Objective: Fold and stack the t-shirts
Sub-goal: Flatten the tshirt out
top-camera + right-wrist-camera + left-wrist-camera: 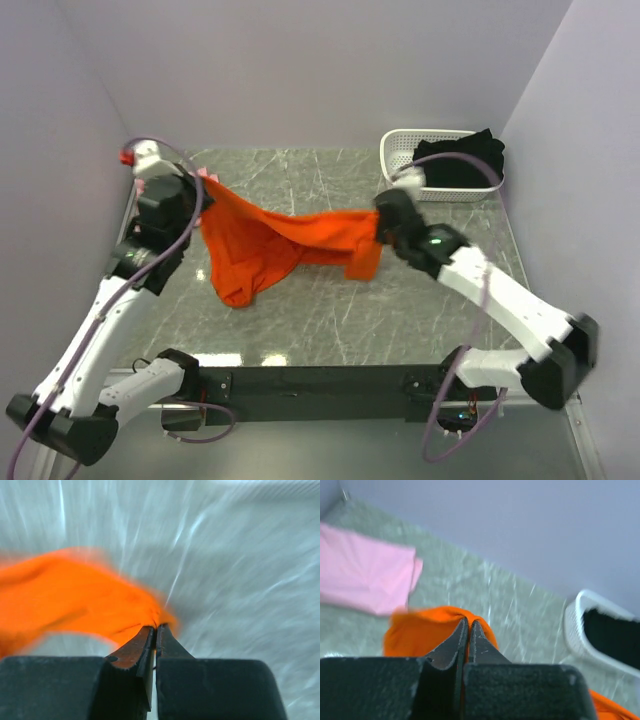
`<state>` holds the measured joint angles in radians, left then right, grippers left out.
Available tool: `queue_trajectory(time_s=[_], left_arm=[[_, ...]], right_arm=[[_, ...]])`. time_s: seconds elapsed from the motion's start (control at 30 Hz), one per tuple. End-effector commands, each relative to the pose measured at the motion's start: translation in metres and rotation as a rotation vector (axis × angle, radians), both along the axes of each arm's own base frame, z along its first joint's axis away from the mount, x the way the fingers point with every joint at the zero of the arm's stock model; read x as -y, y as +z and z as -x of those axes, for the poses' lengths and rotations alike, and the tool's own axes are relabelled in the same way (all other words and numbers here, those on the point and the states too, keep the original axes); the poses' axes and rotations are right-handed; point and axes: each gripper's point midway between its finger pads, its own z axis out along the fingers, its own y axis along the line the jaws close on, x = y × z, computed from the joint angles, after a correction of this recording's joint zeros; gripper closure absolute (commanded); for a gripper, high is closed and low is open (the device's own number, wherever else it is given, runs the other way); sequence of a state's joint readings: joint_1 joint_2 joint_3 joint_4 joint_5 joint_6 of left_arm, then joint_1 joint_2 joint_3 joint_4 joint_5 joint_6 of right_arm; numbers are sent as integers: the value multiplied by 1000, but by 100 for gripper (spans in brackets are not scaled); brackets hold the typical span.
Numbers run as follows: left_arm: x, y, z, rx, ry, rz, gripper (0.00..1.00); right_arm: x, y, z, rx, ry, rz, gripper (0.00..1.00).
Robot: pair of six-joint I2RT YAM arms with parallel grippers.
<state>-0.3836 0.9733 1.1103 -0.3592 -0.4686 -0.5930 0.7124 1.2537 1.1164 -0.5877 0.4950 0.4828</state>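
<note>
shirt: orange t-shirt (285,245) hung stretched in the air above the table (400,310) | grip: left gripper (469,624) pinched tight on one edge, right gripper (156,628) clamped on the other | feel: looked floppy and light, sagged mid-span, so corners or hems seemed the spots to grab imo

left gripper (469,625), black fingers pressed together, pinching fold of bright orange soft cloth t-shirt (425,630). more orange cloth visible at bottom right corner. pale pink folded cloth t-shirt (365,575) lying flat on grey marble-pattern table (510,600), upper left, apart from orange one. white plastic slotted basket (572,625) at right edge, black cloth t-shirt (615,635) inside. plain grey wall (520,525) behind.
</note>
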Motion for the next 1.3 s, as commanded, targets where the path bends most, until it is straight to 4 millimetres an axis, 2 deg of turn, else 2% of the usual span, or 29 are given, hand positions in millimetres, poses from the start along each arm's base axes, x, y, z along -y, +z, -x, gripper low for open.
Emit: queue_trajectory(time_s=[0.0, 0.07, 0.13, 0.2, 0.23, 0.27, 0.3, 0.33, 0.4, 0.43, 0.5, 0.53, 0.6, 0.63, 0.7, 0.73, 0.83, 0.93, 1.07, 1.27], left_arm=[[-28, 55, 13, 98, 67, -51, 99], [-42, 75, 21, 129, 112, -64, 99], [-50, 82, 31, 144, 137, -63, 100], [-52, 89, 42, 179, 127, -43, 99], [-49, 84, 43, 173, 110, -39, 99], [-46, 82, 46, 174, 87, -32, 100], [-43, 79, 49, 169, 68, -23, 99], [-34, 64, 49, 138, 20, -14, 99], [-22, 49, 49, 108, -43, -1, 99], [-16, 29, 46, 69, -64, 4, 99], [-4, 8, 42, 26, -114, 17, 100], [0, -13, 39, -19, -131, 15, 99], [10, -32, 33, -58, -169, 24, 99], [13, -49, 30, -94, -175, 20, 99], [15, -67, 23, -137, -173, 12, 100], [15, -75, 21, -156, -166, 7, 100], [17, -83, 17, -174, -168, 5, 99], [17, -83, 17, -176, -168, -2, 99], [17, -84, 18, -178, -175, -2, 99], [20, -86, 19, -184, -190, 3, 99]], right_arm=[[71, 81, 4, 186, -142, 41, 100], [97, 99, 7, 225, -211, 43, 100], [119, 110, 14, 258, -256, 35, 100], [128, 104, 20, 251, -270, 29, 100], [131, 98, 21, 239, -278, 30, 100], [136, 83, 23, 208, -294, 44, 100], [135, 74, 25, 188, -292, 34, 93], [138, 56, 27, 149, -304, 44, 74], [137, 37, 29, 109, -307, 54, 56], [137, 31, 29, 96, -306, 53, 47], [126, 15, 30, 57, -271, 21, 44], [119, 8, 29, 51, -243, -1, 44], [106, -4, 28, 24, -184, -36, 43], [94, -16, 29, -2, -136, -66, 43], [80, -32, 30, -45, -92, -94, 43], [66, -43, 32, -71, -40, -126, 43], [39, -67, 40, -131, 46, -157, 43], [24, -93, 50, -200, 69, -142, 43], [15, -129, 64, -304, 64, -141, 43], [9, -156, 81, -361, 50, -194, 43]])
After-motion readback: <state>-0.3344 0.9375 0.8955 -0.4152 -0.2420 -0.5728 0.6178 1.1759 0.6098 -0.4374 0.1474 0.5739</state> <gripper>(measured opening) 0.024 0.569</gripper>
